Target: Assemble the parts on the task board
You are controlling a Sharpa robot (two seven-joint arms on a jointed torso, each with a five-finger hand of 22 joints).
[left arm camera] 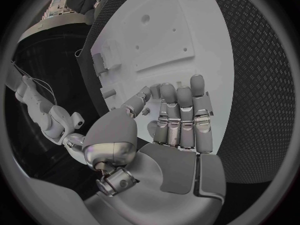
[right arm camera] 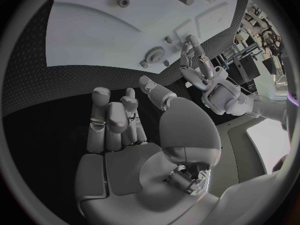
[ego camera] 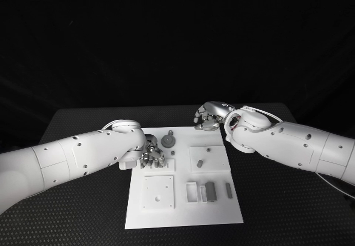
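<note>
The white task board [ego camera: 185,205] lies in the middle of the black table. My left hand [ego camera: 153,155] hovers low over the board's left side, fingers straight and side by side [left arm camera: 180,116], with a small grey block between them and the thumb. A grey gear [ego camera: 169,139] stands on the board just beyond it, also visible as the gear [right arm camera: 152,53]. My right hand [ego camera: 211,115] hangs over the table past the board's far edge, its fingers [right arm camera: 112,120] loosely bent and empty. A small peg [ego camera: 199,163] stands in the raised square plate right of centre.
Grey blocks [ego camera: 210,190] and a grey bar [ego camera: 229,190] lie in the board's near right part. A square plate with holes [ego camera: 158,192] sits at the near left. Bare black table [ego camera: 296,205] surrounds the board.
</note>
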